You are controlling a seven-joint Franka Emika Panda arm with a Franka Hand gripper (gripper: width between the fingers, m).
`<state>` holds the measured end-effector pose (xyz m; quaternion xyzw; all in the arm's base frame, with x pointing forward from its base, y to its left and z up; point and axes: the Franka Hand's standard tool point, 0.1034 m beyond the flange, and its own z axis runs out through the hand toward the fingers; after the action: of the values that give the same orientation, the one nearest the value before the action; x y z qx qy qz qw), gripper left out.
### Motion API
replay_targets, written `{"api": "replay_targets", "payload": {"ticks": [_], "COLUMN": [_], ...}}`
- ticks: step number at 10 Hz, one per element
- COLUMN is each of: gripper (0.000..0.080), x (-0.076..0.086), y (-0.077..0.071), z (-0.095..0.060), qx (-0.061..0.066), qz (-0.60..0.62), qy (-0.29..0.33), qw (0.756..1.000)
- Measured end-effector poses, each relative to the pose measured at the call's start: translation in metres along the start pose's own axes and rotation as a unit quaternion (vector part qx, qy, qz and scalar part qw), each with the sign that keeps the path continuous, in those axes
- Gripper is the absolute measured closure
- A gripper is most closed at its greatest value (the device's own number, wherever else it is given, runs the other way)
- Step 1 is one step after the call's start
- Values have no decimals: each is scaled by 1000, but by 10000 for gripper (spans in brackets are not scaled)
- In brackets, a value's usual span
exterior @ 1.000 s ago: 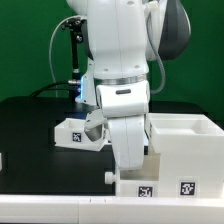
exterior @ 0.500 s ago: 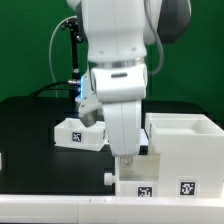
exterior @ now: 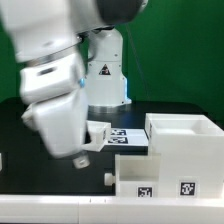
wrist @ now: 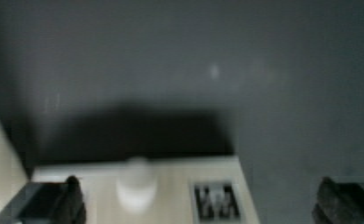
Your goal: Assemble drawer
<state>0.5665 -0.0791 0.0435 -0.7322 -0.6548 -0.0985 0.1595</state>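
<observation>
The tall white casing (exterior: pixel 181 130) stands at the exterior view's right. A shallow white tray (exterior: pixel 150 177) with one tag on its front sticks out from the casing's left side. A smaller white tray (exterior: pixel 99 133) lies mid-table, partly hidden behind my gripper (exterior: pixel 82 158). The arm is blurred and leans to the exterior view's left, with the gripper low over the black table beside that tray. In the wrist view the two dark fingers (wrist: pixel 54 203) stand wide apart and hold nothing. A blurred white tray (wrist: pixel 140 182) with a black-and-white tag (wrist: pixel 216 199) stands to the exterior view's right of my gripper (wrist: pixel 205 205).
A flat white sheet with tags (exterior: pixel 128 134), probably the marker board, lies to the right of the small tray. A white strip (exterior: pixel 50 211) runs along the table's front edge. The robot base (exterior: pixel 104 75) stands at the back, before a green wall.
The arm has swung fast from above the front tray towards the exterior view's left and now blurs. The trays and casing have not moved.
</observation>
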Motion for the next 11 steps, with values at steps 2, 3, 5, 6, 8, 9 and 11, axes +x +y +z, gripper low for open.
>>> {"api": "replay_targets", "payload": {"ticks": [2, 3, 5, 6, 8, 9, 11], "gripper": [150, 150, 150, 150, 150, 150, 150], "x": [3, 0, 21, 31, 51, 62, 72], "y": [-1, -5, -5, -8, -5, -4, -8], "z": [3, 17, 32, 42, 49, 50, 55], "qx": [6, 17, 8, 8, -6, -13, -12], "qz": [-3, 1, -7, -14, -21, -20, -19], "qy": [-11, -6, -4, 0, -1, 0, 2], "qw": [1000, 1000, 1000, 1000, 1000, 1000, 1000]}}
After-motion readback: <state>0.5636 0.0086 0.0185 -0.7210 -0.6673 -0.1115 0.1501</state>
